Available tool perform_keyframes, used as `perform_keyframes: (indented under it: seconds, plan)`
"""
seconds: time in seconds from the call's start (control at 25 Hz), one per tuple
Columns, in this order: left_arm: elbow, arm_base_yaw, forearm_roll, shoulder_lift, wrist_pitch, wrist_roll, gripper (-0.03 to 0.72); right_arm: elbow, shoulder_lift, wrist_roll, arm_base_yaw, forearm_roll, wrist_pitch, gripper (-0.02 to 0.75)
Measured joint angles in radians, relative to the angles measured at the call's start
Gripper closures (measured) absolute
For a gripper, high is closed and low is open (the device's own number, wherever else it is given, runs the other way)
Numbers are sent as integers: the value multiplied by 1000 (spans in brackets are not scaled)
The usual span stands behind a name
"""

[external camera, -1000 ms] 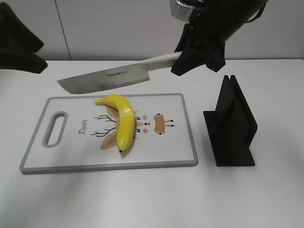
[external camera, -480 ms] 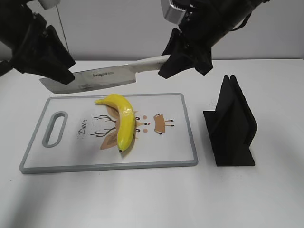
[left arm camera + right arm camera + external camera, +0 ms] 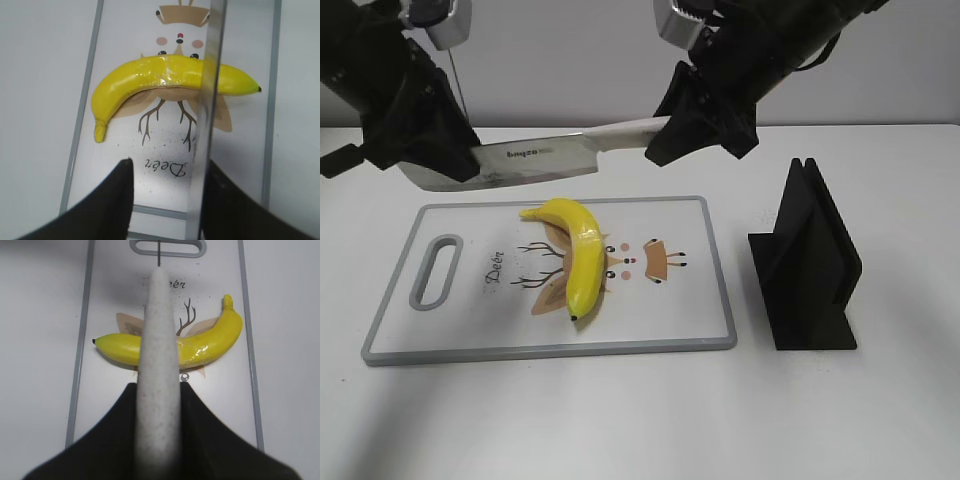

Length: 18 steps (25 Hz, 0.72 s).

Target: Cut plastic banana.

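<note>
Both end effectors [image 3: 695, 125] [image 3: 425, 140] around knife [image 3: 535, 160]

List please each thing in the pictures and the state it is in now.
plastic banana: whole, uncut, lying on the board.
knife: raised above the banana, blade level.
right gripper: shut on the knife handle.
left gripper: at the blade tip, grip unclear.
cutting board: flat on the table.
black stand: upright, empty.

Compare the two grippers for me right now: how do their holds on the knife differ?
The right gripper is shut on the knife's pale handle; the left gripper sits at the blade's tip end, its fingers either side of the blade, contact unclear. Both hold above the cutting board, blade not yet on the plastic banana.
</note>
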Motion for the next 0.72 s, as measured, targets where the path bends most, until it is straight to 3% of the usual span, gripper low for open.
perform_keyframes:
  seconds: [0.16, 0.36, 0.56, 0.72]
  plan:
    - [-1, 0, 0, 20, 3, 0, 418, 0, 1, 0, 0, 2, -6, 566]
    - [-1, -2, 0, 31, -13, 1, 668, 0, 2, 3, 0, -2, -31, 566]
    - [-1, -16, 0, 34, -44, 10, 703, -2, 2, 13, 0, -43, -45, 566]
    - [-1, -63, 12, 54, -86, 11, 711, -2, 6, 84, 0, -155, -66, 566]
